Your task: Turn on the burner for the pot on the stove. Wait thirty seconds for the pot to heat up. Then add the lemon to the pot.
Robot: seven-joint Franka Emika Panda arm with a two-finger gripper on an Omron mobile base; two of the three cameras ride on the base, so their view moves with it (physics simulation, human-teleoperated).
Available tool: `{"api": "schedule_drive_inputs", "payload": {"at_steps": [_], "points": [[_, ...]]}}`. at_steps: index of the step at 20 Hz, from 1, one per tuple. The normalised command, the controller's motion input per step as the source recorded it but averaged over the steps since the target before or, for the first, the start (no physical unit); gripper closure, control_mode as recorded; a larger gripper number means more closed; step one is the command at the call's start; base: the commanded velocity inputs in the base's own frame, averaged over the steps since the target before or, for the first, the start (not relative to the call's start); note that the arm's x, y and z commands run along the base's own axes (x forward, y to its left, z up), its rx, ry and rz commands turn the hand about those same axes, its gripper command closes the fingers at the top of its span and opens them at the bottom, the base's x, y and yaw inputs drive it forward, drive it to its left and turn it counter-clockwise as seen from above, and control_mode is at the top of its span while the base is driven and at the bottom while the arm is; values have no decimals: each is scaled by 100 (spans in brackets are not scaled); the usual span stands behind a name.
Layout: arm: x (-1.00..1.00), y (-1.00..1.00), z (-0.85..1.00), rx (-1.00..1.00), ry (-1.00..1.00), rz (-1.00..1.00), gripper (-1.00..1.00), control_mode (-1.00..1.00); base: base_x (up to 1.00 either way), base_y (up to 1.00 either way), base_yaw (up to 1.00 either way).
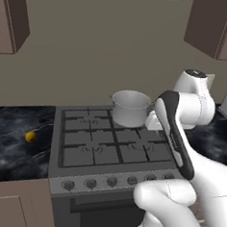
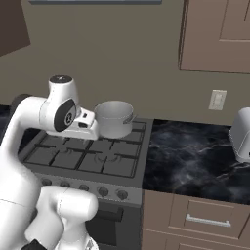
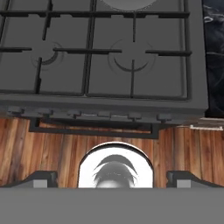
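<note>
Gripper (image 3: 112, 177): released, jaws spread wide and holding nothing, its two dark tips low in the hand view, hung above the front edge of the stove (image 3: 100, 107) and looking down on it; below the tips, wood-plank floor (image 3: 57, 144) and the oven handle bar (image 3: 92, 130).

Just ahead of the gripper: two front burners under the dark grate, the right one (image 3: 130, 56) nearest, knobs (image 1: 90, 183) in a row along the front panel.

Farther ahead: pot (image 1: 130, 108), shiny steel, upright on the rear right burner, its rim barely entering the top of the hand view; well apart from the gripper.

Lemon (image 1: 31, 137): on the black marbled surface (image 1: 12, 141) far off to the gripper's left, beyond the stove's left edge, apart from the pot.

Room: tan wall, brown upper cabinets (image 2: 217, 34), brown drawers under the surface.

Right base view adds: wall outlet (image 2: 217, 99) and a pale grey appliance (image 2: 241, 134) on the surface right of the stove; the left base view alone gives the lemon.
</note>
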Motion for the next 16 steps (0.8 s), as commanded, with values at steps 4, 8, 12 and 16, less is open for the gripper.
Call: {"api": "schedule_drive_inputs", "payload": {"at_steps": [4, 8, 12, 16], "points": [[-54, 0, -10, 0, -3, -2, -100, -100, 0, 0, 0], [-48, 8, -6, 0, -12, -1, -100, -100, 0, 0, 0], [-32, 18, -5, -1, -21, 0, -100, -100, 0, 0, 0], [-8, 6, 0, 0, -18, -1, -100, -100, 0, 0, 0]]}}
